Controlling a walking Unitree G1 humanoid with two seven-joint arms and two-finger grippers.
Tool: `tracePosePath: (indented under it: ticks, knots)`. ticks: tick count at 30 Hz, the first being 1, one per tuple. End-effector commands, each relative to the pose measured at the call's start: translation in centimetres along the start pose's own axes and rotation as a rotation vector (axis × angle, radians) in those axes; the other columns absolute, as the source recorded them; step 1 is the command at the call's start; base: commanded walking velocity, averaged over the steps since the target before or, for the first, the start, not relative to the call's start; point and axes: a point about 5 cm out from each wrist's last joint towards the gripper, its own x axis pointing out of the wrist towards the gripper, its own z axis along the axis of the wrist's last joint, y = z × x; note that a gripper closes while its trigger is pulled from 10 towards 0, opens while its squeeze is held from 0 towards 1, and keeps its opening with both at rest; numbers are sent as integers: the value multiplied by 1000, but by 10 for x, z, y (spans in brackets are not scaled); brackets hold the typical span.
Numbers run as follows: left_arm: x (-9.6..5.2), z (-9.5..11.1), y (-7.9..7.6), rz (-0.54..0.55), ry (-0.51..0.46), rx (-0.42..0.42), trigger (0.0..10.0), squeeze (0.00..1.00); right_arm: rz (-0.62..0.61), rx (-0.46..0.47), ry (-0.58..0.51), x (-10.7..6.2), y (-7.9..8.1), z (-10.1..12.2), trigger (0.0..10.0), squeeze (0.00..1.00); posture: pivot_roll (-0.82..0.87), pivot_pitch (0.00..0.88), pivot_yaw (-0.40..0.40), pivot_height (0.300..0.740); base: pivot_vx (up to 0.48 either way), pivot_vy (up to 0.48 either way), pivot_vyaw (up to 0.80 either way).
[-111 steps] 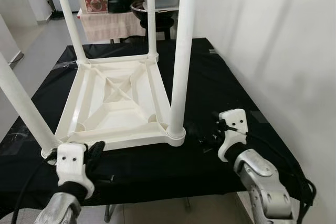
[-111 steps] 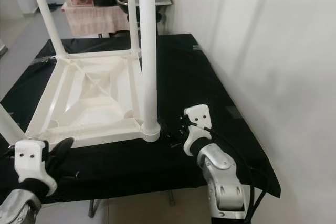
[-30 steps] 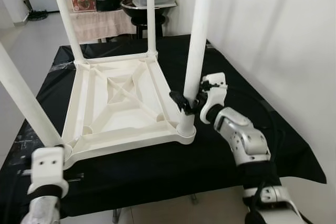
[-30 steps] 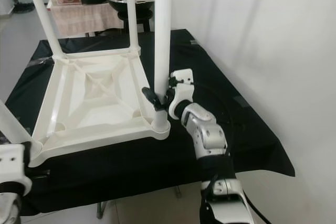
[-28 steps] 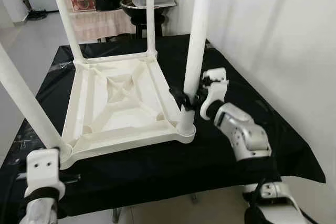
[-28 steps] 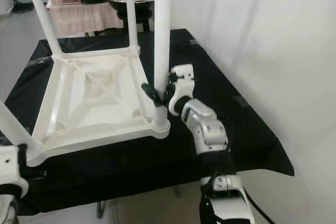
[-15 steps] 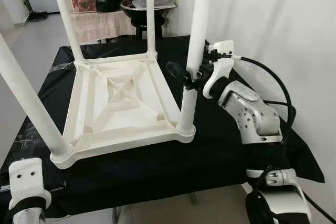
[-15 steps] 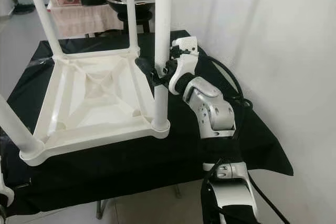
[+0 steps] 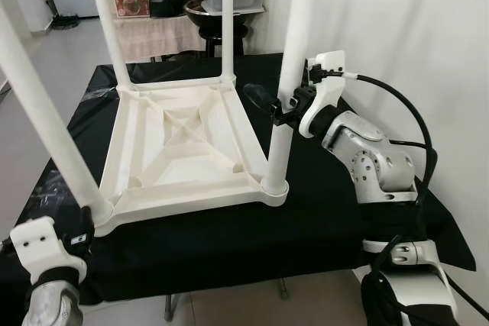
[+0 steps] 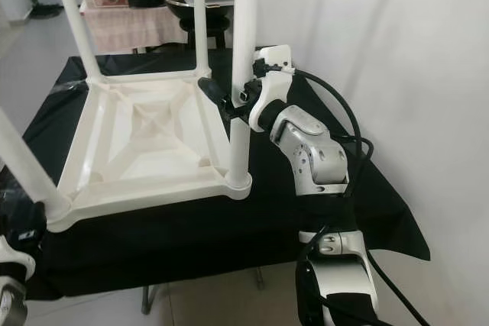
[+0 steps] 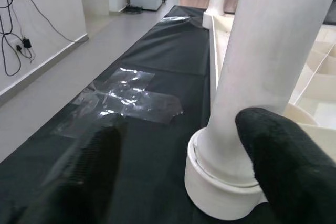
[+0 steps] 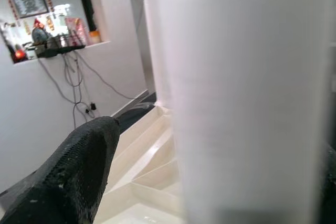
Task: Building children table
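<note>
A white plastic children's table (image 9: 183,135) lies upside down on a black-covered table (image 9: 321,211), all its legs standing upright. My right gripper (image 9: 276,103) straddles the near-right leg (image 9: 294,28) at about mid-height. It is open: one black finger (image 12: 73,166) stands off the leg's inner side, and the other is mostly hidden behind the leg. My left gripper (image 11: 178,124) is low at the front left corner. Its fingers are open on either side of the near-left leg's base (image 11: 226,182), not touching it.
A white wall runs close along the right side. Behind the table stands a stand with storage boxes and a dark bowl (image 9: 221,5). Bare floor (image 9: 46,59) lies to the left. A black cable (image 9: 405,120) loops off my right arm. Clear tape (image 11: 131,103) shines on the cloth.
My right gripper has climbed from near the leg's socket to its mid-height. My left gripper sank toward the front edge, then came back up at the near-left leg's base. The camera shifted slightly.
</note>
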Motion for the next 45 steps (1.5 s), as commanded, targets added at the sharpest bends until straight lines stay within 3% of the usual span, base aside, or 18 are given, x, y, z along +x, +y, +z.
tracePosePath:
  ticks: [1, 4, 6, 8, 12, 21, 24, 29, 30, 31, 32, 38, 45]
  knots:
    - [8, 7, -3, -36, -40, -15, 10000, 1000, 30, -5, 0, 3, 7, 2, 10000, 0, 20, 2, -34, 740, 0, 0, 0]
    - [13, 7, -7, -102, -37, -42, 10000, 1000, 35, -7, 5, 2, 7, 2, 10000, 0, 18, 0, -34, 740, 0, 0, 0]
    - [12, 3, -19, -193, -12, -66, 10000, 1000, 34, -8, 9, 1, 6, 1, 10000, 0, 15, 0, -31, 740, 0, 0, 0]
    - [12, 3, -19, -193, -12, -66, 10000, 1000, 34, -8, 9, 1, 6, 1, 10000, 0, 15, 0, -31, 740, 0, 0, 0]
    - [-2, -8, -40, -337, 47, -63, 10000, 1000, 38, -10, 22, 2, 8, -3, 10000, 0, 20, 0, -32, 740, 0, 0, 0]
    - [-2, -6, -30, -324, 39, -1, 10000, 1000, 44, -9, 32, 4, 11, -5, 10000, 0, 27, 0, -33, 740, 0, 0, 0]
    - [5, -1, -23, -276, 15, 44, 10000, 1000, 25, -15, 30, 5, 8, -1, 10000, 0, 21, 0, -32, 740, 0, 0, 0]
    - [10, 2, -23, -277, 4, 42, 10000, 1000, -6, -25, 26, 4, 3, 5, 10000, 0, 18, 0, -30, 740, 0, 0, 0]
    - [11, 3, -23, -284, 2, 40, 10000, 420, -14, -26, 24, 3, 1, 7, 10000, 0, 15, 0, -28, 740, 0, 0, 0]
    - [11, 3, -23, -284, 2, 40, 10000, 420, -14, -26, 24, 3, 1, 7, 10000, 0, 15, 0, -28, 740, 0, 0, 0]
    - [11, 4, -25, -292, 0, 39, 10000, 35, -23, -28, 21, 2, -1, 10, 10000, 0, 11, 0, -24, 740, 0, 0, 0]
    - [17, 6, -25, -273, -5, 48, 10000, 0, -38, -41, 19, 0, -4, 14, 10000, 0, 8, 0, -24, 740, 0, 0, 0]
    - [32, 1, -10, -197, 31, 52, 10000, 0, -47, -57, 15, -2, -6, 21, 10000, 0, -4, 0, -26, 740, 0, 0, 0]
